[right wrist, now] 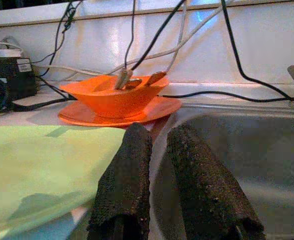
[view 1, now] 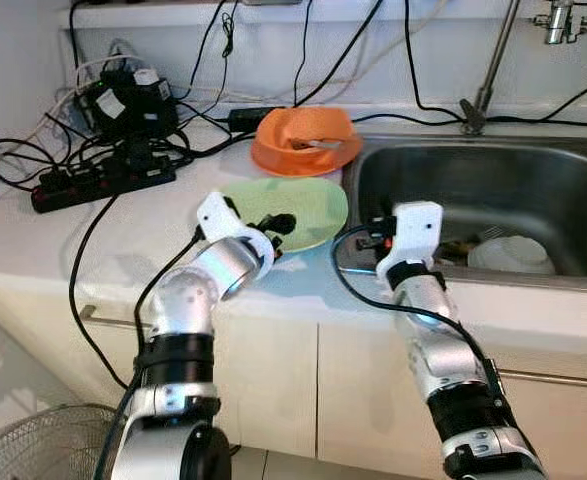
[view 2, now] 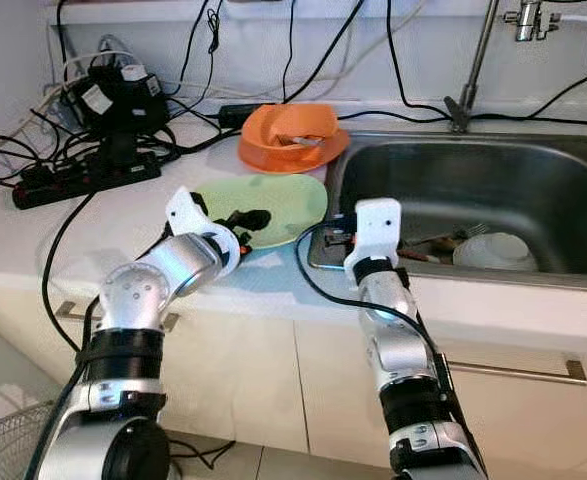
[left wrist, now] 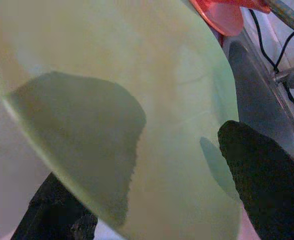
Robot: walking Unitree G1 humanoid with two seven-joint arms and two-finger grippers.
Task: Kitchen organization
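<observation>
The pale green plate (view 1: pixel 298 210) lay on the white bench (view 1: pixel 93 240) just left of the steel sink (view 1: pixel 573 190), its near rim caught between the left gripper (view 1: pixel 273 228)'s fingers (left wrist: pixel 262 175), one above and one beneath. The right gripper (right wrist: pixel 174 192) hung at the sink's front left corner, beside the plate, its fingers narrow with nothing between them. Behind the plate sat an orange bowl (view 1: pixel 306 135) on an orange plate (right wrist: pixel 81 114), utensils inside it. A white bowl (view 1: pixel 511 253) rested in the sink.
</observation>
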